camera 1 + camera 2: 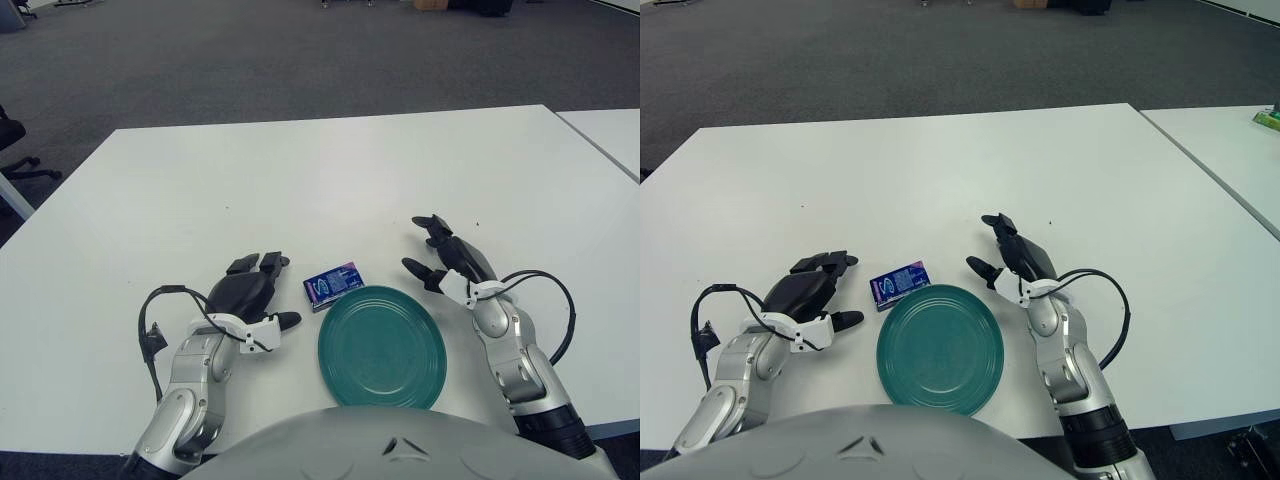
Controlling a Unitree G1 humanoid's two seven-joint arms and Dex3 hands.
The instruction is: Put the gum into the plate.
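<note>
A small blue and purple gum pack [332,285] lies flat on the white table, just beyond the far-left rim of the teal plate [382,347]. The plate holds nothing. My left hand [260,293] shows to the left of the gum, a few centimetres away, with fingers spread and nothing in them. My right hand [432,255] is off the plate's far-right rim, fingers spread and holding nothing. Neither hand touches the gum.
The white table [300,180] stretches far beyond the hands. A second white table [610,135] stands at the right across a narrow gap. Cables loop beside both wrists. An office chair base [15,150] sits at the far left on grey carpet.
</note>
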